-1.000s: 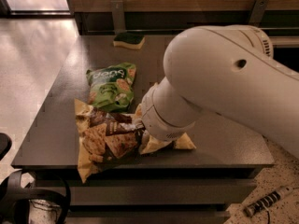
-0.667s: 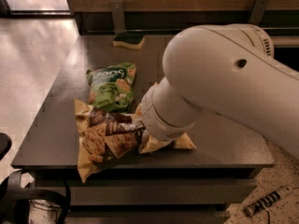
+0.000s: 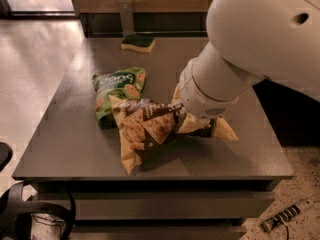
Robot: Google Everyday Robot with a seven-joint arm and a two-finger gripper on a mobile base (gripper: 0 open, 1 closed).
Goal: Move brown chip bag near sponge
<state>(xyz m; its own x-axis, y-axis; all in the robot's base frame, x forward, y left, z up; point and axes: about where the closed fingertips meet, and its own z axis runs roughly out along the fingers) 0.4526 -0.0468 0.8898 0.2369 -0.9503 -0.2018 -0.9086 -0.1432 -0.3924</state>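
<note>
One brown chip bag, bunched at the mid-frame gripper (closed), has shifted rightward; the sponge at upper centre remains well apart.

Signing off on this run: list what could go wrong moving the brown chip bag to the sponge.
1. The green bag touches the brown chip bag on the way to the sponge; it might get dragged along.
2. The gripper, at the bag's middle, is mostly hidden by the arm, so the grip's firmness is unverified; the bag may slip.
</note>
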